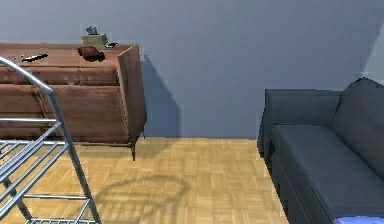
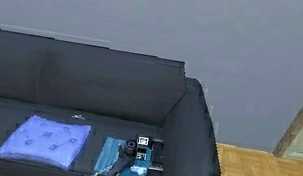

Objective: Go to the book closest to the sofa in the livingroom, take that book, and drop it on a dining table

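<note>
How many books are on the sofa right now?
1: a teal book on the sofa seat, right of the blue cushion, at the gripper, which may hide more.

A wooden dresser (image 1: 70,100) stands against the blue-grey wall (image 1: 220,60) on the parquet floor (image 1: 190,175). On the dresser top, a brown box (image 1: 93,42) sits near the back right corner, with a small dark item (image 1: 111,45) just beside it. A flat dark item (image 1: 35,58) lies toward the front edge. A grey metal frame (image 1: 40,150) stands at the forward view's lower left. A blue cushion (image 2: 47,140) lies flat on the sofa (image 2: 59,82) seat.
</note>
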You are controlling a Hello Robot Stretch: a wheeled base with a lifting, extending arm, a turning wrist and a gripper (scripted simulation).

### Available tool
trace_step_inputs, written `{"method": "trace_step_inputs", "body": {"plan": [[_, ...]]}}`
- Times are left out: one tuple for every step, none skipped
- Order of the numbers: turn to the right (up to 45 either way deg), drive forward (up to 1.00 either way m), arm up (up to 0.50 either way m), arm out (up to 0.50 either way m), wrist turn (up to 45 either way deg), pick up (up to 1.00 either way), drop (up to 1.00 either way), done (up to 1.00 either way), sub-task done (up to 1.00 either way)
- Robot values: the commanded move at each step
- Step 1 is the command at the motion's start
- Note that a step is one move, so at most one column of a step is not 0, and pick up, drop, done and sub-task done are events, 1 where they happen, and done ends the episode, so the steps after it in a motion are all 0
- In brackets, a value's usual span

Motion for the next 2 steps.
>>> {"method": "trace_step_inputs", "body": {"plan": [[0.0,0.0,0.0,0.0,45.0,0.0,0.0,0.0,0.0],[0.0,0.0,0.0,0.0,45.0,0.0,0.0,0.0,0.0]]}}
